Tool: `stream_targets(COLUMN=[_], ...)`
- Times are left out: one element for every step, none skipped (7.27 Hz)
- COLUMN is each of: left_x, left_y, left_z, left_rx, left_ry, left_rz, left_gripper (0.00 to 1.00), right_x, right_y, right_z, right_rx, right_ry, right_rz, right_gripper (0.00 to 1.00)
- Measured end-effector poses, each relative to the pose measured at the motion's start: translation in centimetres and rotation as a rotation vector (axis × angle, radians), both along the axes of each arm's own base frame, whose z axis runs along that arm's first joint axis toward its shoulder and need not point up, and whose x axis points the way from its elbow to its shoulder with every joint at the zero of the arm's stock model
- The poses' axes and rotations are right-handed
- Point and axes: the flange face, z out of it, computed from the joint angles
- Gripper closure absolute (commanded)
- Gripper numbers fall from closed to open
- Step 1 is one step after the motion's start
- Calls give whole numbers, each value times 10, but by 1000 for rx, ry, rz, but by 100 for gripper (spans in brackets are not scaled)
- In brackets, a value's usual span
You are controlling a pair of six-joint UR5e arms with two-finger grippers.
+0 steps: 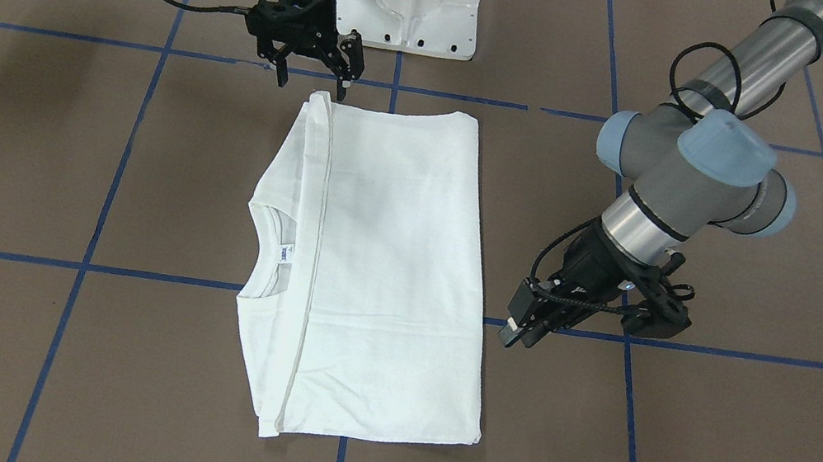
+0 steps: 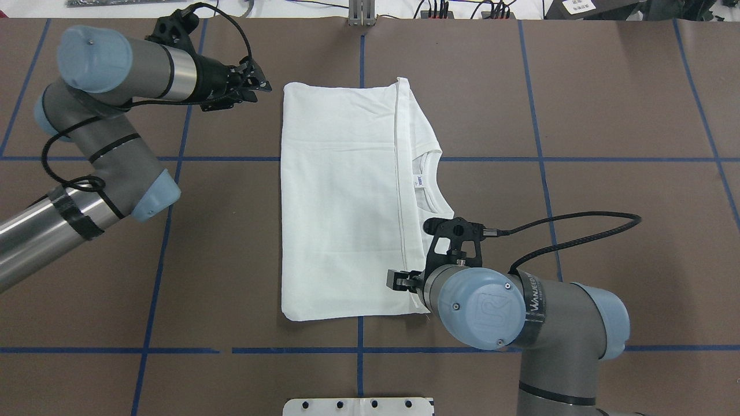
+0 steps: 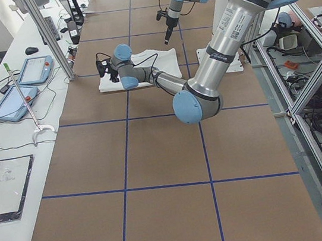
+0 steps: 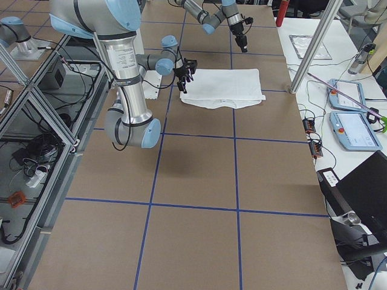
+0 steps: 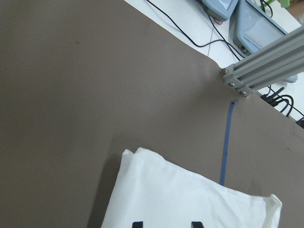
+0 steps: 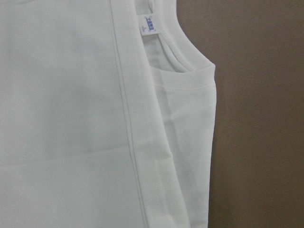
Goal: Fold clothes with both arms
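— Anything here you can actually read?
— "UR", embossed on the blue joint cap (image 2: 484, 309) just behind the right gripper (image 1: 312, 85). Beneath that gripper, the neck tag (image 6: 151, 23) carries blue print, too small to read.

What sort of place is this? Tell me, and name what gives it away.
Most likely a robotics lab: a left arm and right arm flank a T-shirt on a table gridded with blue tape, with teach pendants and an aluminium frame post alongside.
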Motion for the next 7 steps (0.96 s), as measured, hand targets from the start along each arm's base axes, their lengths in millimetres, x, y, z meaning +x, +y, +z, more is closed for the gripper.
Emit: stream_targets(left_x=[-28, -47, -56, -60, -61, -62, -62], left_y=[17, 30, 36, 38, 39, 40, 40], left_z=[-4, -10, -15, -18, -18, -17, -16], left_rx=[7, -1, -15, -22, -25, -27, -29], left_ry=[20, 20, 12, 7, 5, 3, 2], left_rz=[22, 30, 30, 30, 30, 29, 28], left_gripper=[56, 56, 56, 55, 55, 55, 55], right_x=[-14, -25, -38, -51, -59, -62, -59], right_y=[0, 1, 4, 6, 8, 10, 9], right_z=[6, 4, -1, 1, 8, 16, 27], right_rx=[108, 183, 217, 226, 226, 223, 216], right_ry=[84, 165, 238, 289, 325, 351, 374], right_rz=[-142, -254, -331, -374, -396, -410, -415], right_gripper=[0, 0, 0, 0, 0, 0, 0])
